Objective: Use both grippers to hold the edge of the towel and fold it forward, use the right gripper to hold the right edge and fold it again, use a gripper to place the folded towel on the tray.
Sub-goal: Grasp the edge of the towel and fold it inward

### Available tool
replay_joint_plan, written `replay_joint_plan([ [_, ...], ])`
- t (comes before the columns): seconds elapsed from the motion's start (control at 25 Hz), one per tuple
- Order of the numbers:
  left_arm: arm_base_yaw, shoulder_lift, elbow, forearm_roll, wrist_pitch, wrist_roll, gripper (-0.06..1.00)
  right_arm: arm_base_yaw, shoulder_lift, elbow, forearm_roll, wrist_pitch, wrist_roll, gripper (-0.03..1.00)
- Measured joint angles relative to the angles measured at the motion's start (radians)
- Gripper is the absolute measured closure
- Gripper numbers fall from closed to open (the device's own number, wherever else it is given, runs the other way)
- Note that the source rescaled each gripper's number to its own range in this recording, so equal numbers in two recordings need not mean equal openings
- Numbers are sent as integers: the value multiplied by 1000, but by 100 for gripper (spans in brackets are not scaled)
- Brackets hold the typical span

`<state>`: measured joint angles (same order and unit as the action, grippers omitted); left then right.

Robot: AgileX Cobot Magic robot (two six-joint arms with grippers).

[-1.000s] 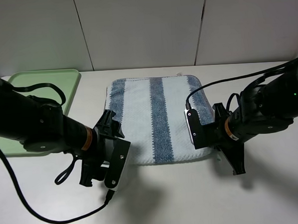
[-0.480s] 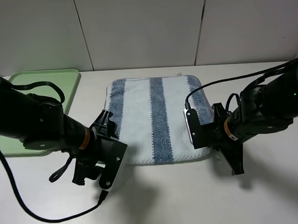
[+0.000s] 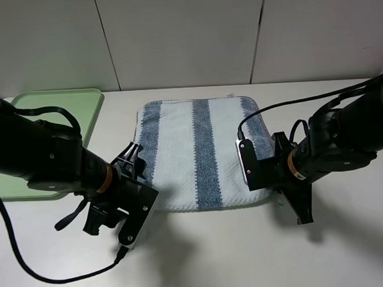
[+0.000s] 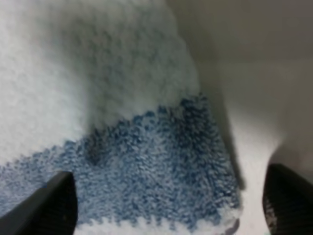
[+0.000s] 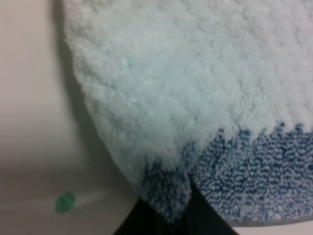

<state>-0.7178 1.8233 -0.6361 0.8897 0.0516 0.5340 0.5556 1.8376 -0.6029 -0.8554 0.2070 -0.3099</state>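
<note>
In the middle of the white table [image 3: 204, 258] the towel [image 3: 201, 152] lay spread flat, its broad dusty-blue and pale stripes running away from me toward the panelled wall [image 3: 179, 35], its near edge stretched between my two arms. At the near right corner my right gripper [image 5: 168, 218] had its fingers pressed together on the cloth, and in the right wrist view a little tuft of blue terry stood bunched up between the dark tips, the pale stripe rising behind it. A small green spot [image 5: 64, 201] showed on the table just beside that corner. At the near left corner my left gripper [image 4: 166, 205] was spread wide, one black fingertip [image 4: 46, 205] over the blue stripe and the other out over the bare table past the towel's near edge, so the corner lay between them with nothing pinched. Whether those tips touched the cloth or the table I could not tell. Farther out, the pale-green tray [image 3: 61, 102] sat at the far left of the table, partly hidden behind my left arm, apart from the towel with a strip of tabletop between them.
</note>
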Motion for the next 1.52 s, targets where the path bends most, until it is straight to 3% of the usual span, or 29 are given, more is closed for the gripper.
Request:
replay_joint_plan([
  [0.48,0,8,8,6,48,-29,63,0,0,0,0,0,0,94],
  [0.84,1,17,13,8,16,-30,91,0,0,0,1,-2,0,94],
  [1.52,1,18,13,8,11,-30,94,0,-1,0,3,1,0,97],
])
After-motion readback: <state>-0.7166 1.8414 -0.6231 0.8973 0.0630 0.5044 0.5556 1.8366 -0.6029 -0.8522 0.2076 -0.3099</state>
